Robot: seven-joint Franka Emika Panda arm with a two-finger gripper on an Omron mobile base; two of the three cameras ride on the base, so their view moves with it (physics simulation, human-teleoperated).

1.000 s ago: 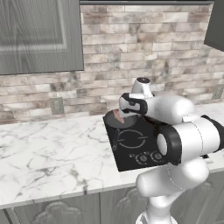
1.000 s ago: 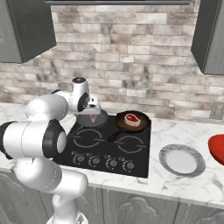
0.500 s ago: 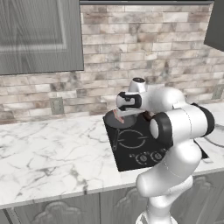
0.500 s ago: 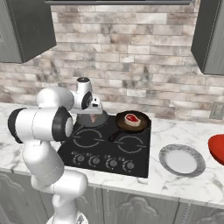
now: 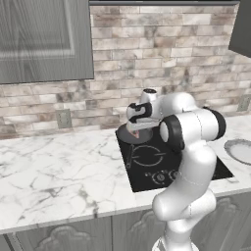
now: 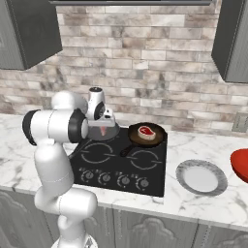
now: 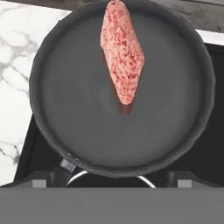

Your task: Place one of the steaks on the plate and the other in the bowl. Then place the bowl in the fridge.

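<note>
Hand view looks straight down on the plain pink steak (image 7: 122,52) lying in a dark frying pan (image 7: 65,87), ahead of the wide-open gripper (image 7: 111,177) hovering above it. Right base view shows the rimmed steak (image 6: 146,131) in the neighbouring pan (image 6: 160,136), the plate (image 6: 219,180) and red bowl (image 6: 240,164) close side by side.

I find nothing I can read anywhere in front of me: no words, brand names or numbers. The one thing close to a sign is the set of thin white ring markings on the black cooktop (image 6: 121,162), low in the middle of the right base view, with a row of round knobs (image 6: 115,179) along its front edge; any marks on those knobs are too small for me to make out.
</note>
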